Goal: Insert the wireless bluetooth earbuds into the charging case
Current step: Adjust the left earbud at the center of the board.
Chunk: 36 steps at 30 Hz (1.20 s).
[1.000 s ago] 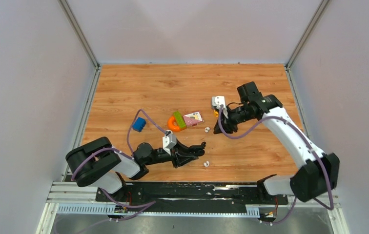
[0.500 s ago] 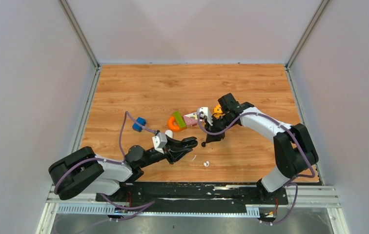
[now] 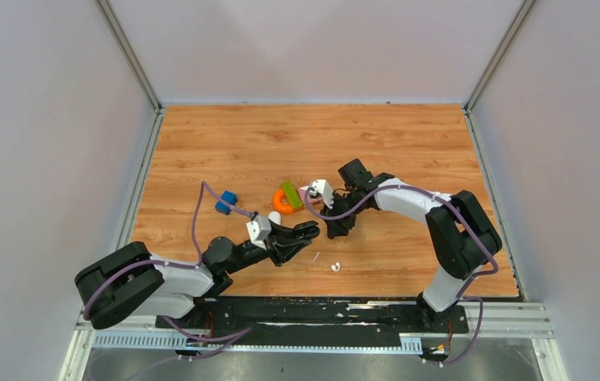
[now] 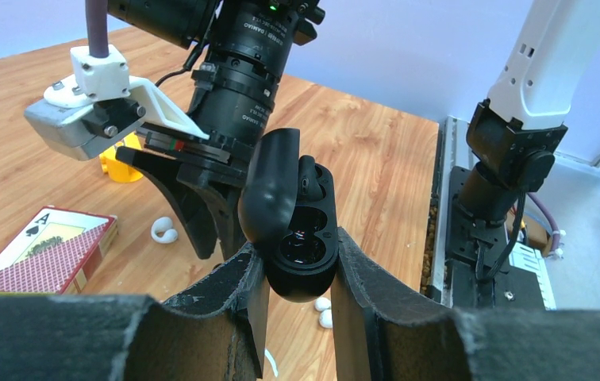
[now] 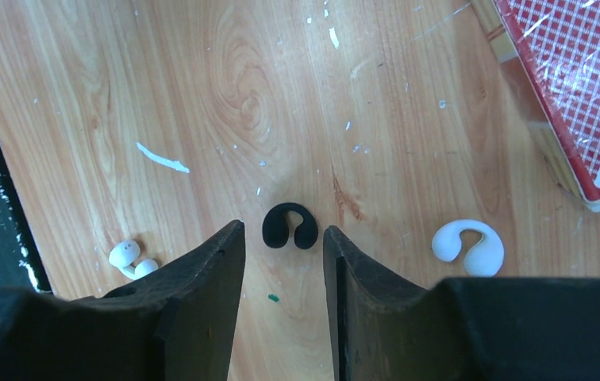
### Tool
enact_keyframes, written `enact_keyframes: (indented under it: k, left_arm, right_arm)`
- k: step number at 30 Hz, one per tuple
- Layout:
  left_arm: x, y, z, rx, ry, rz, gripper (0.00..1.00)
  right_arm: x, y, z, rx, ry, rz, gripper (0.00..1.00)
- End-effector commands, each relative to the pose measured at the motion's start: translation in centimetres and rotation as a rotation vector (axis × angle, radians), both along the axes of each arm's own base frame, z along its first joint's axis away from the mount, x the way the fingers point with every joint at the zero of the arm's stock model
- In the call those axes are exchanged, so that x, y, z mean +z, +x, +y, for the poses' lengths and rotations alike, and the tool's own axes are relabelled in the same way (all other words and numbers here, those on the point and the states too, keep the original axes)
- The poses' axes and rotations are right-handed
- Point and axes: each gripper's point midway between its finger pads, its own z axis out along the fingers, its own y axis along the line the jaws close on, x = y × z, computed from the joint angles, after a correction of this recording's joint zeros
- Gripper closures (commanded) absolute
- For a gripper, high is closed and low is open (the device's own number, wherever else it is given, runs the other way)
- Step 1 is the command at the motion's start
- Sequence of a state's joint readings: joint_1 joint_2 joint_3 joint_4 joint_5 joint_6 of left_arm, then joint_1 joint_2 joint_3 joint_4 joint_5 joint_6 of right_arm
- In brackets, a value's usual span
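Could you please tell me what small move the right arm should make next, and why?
Probably lower the right end effector and close on the black earbud: it lies on the table, centred between its open fingers, and the left end effector holds the open charging case.

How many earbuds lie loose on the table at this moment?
3. A black earbud lies between the open right gripper fingers; one white earbud lies beside the card box; another white earbud lies on the gripper's other side. A fourth may sit inside the black case.
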<state>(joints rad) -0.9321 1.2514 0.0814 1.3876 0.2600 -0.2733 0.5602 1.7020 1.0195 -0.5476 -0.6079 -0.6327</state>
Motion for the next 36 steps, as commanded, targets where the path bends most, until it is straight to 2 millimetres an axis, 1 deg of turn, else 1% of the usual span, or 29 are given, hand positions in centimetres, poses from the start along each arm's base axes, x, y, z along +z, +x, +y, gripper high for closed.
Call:
enact_keyframes:
  k: [1,6,10,14,17,24,27,36]
  left_arm:
    - [1.1,0.2,0.3,0.016,-0.023,-0.05,1.0]
    - [1.0,0.2,0.1,0.009,-0.022,-0.049,1.0]
    - [0.9,0.1,0.1,0.007,-0.02,-0.047,1.0]
    - [1.0,0.1,0.1,0.005,-0.021,-0.047,1.0]
    - [1.0,0.1,0.0,0.002,-0.022,-0.046,1.0]
    - [1.0,0.0,-0.1,-0.01,-0.026,-0.044,1.0]
    - [1.0,0.0,-0.1,-0.011,-0.025,-0.041,1.0]
    - [1.0,-0.1,-0.2,-0.016,-0.024,-0.04,1.0]
  right_arm:
    - [-0.9,1.2,0.6,-0.038,-0.029,-0.035,0.58]
    - [-1.4,1.1,0.7,-0.027,-0.064,-0.045,0.56]
    - [-1.9,1.4,0.3,-0.034,-0.112,-0.069,0.56]
    - [-1.8,1.9,-0.5,-0.057,-0.151,-0.098,0.58]
    - [-1.2,2.7,-1.1,-0.08,-0.178,-0.149,0.58]
    - [0.7,3.6,-2.3,-0.1,-0.198,-0.23,0.59]
    - [1.3,4.7,-3.3,-0.143,-0.207,-0.254,0.59]
    - [1.7,6.5,-5.5,-0.232,-0.228,-0.266,0.61]
